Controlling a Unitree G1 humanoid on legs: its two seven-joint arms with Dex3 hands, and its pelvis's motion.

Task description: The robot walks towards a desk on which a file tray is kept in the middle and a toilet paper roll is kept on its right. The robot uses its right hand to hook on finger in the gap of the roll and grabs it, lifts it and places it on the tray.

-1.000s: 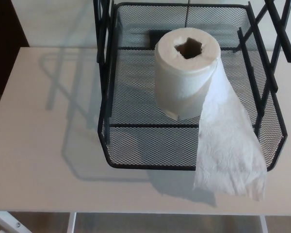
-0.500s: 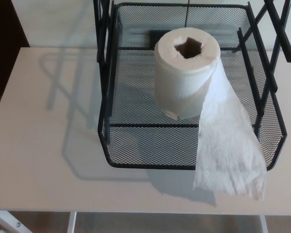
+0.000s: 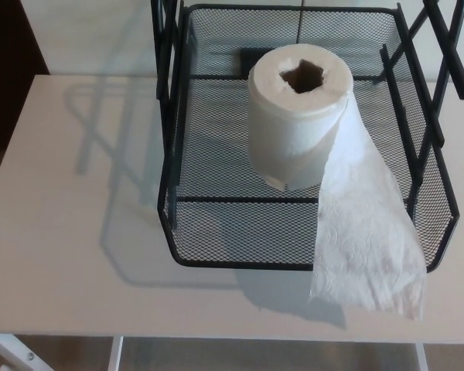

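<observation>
Head view, near to far: you get the pale worktop (image 3: pixel 69 255) edge first, then the loose tail of paper (image 3: pixel 367 247) hanging over the tray's front rim, its end in the air above the worktop. Behind that, the black mesh file tray (image 3: pixel 216 232) sits mid-worktop. The toilet paper roll (image 3: pixel 298 116) stands upright inside the tray, core hole facing up, toward the back. Neither robot hand shows, so you can't tell anything about the fingers. Tray uprights rise at both sides.
</observation>
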